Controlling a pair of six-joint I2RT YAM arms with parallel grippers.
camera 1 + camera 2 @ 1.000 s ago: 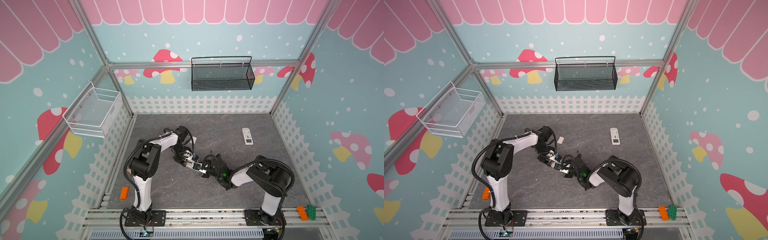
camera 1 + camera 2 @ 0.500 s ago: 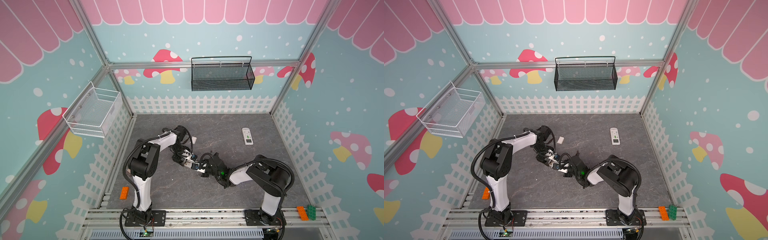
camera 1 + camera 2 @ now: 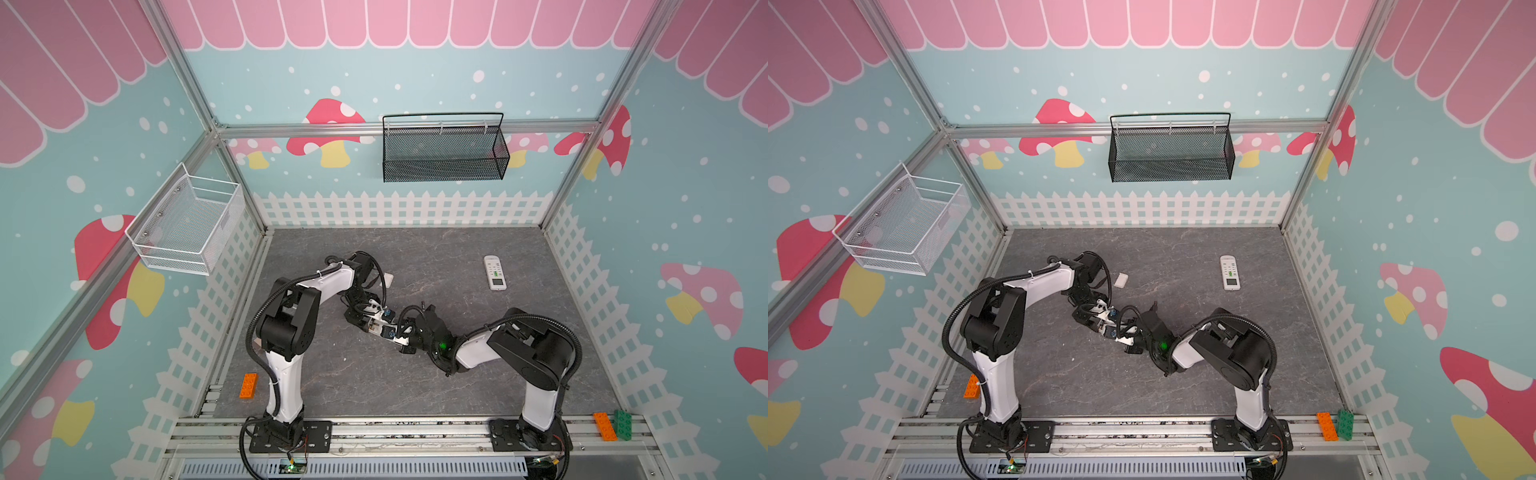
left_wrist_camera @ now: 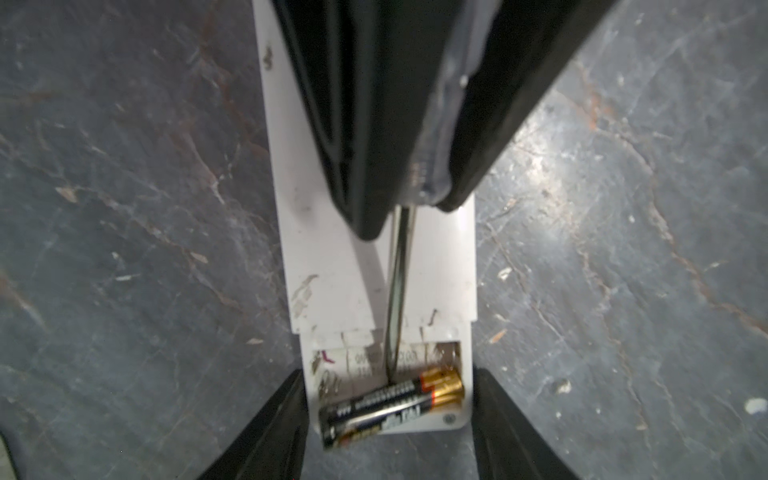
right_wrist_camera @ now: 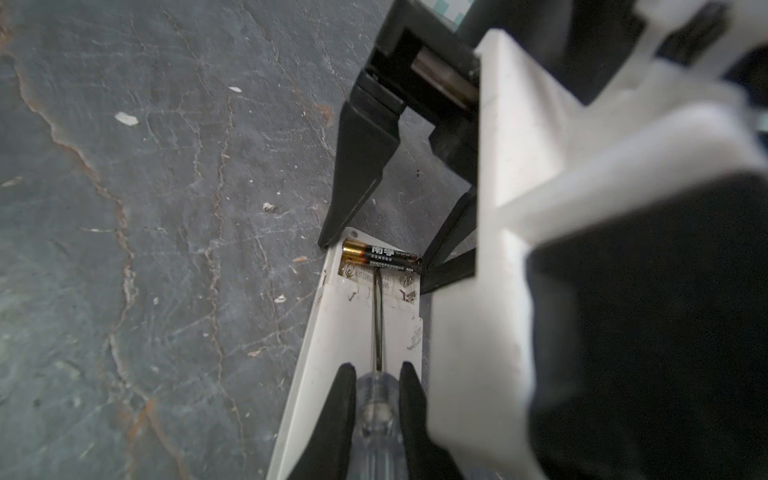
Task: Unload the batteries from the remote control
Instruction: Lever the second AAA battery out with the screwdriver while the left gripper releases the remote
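only the wrist views show one battery [image 4: 395,399] in the remote control's [image 4: 332,270] open bay, at the middle of the desk [image 3: 415,395]. right gripper [image 5: 376,370] jaws clamp the screwdriver [image 5: 376,415]; left gripper [image 4: 388,374] jaws straddle the bay end, grip unclear.

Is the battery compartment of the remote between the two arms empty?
No, one battery lies in the open slot of the remote, near the screwdriver.

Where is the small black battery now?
The black gold-ended battery lies in the open end compartment of the white remote control, which the left gripper straddles, in both wrist views.
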